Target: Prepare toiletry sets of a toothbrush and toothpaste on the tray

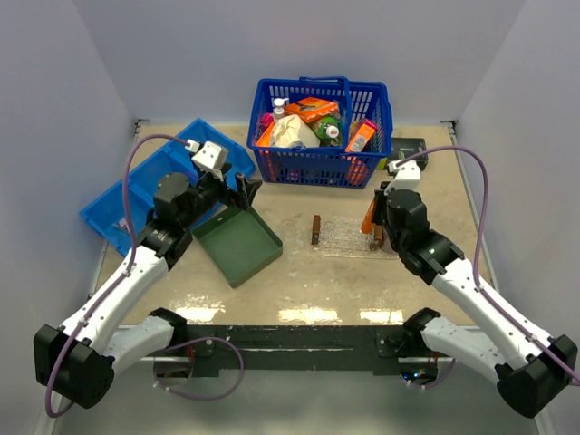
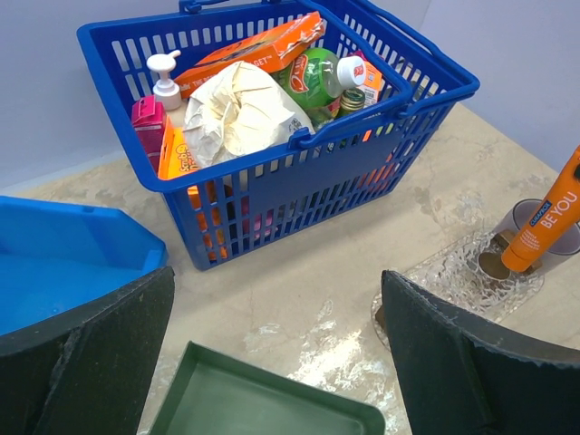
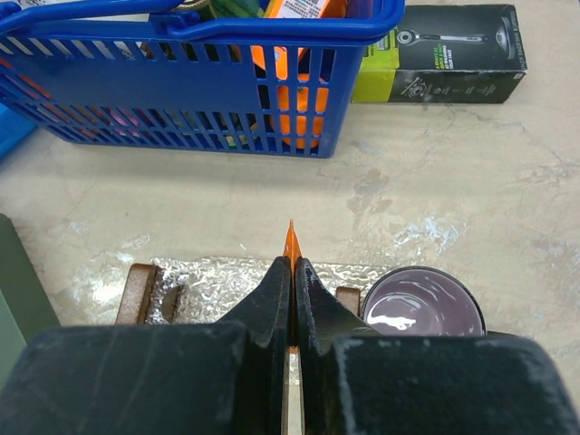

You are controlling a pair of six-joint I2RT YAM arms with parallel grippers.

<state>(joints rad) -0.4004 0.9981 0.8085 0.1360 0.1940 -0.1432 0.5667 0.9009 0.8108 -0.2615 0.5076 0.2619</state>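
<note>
— Which view tells the most?

— The overhead one, for the big things. The blue basket point(image 1: 308, 165) stands ahead of the left claw point(image 1: 240, 192), full of packets and bottles. The blue bin point(image 1: 136, 195) lies to that claw's left, and the green tray point(image 1: 237, 243) sits just under it. The left wrist view adds the claw's state: its two fingers stand wide apart with nothing between them, and a corner of the green tray is below the gap.

— And the right side?

— From above, the right claw point(image 1: 375, 225) hangs over the right end of the clear tray point(image 1: 344, 237), but its fingers are too small there to read. Its own wrist view settles it. The fingers are pressed together on the flat crimped end of the orange toothpaste tube point(image 3: 291, 243), which pokes out just past the fingertips.

— What else does that view give?

— The purple mug point(image 3: 422, 304), just right of the claw. From above the arm hides it. The tray lies directly below and ahead of the claw, with one wooden handle point(image 3: 136, 292) to the left. A black box point(image 3: 453, 41) sits well ahead.

— Where is the tube against the tray?

— The left wrist view shows its length. It hangs tilted from the claw, cap down, over the tray's end in front of the mug. The cap is still in the air above the tray.
</note>
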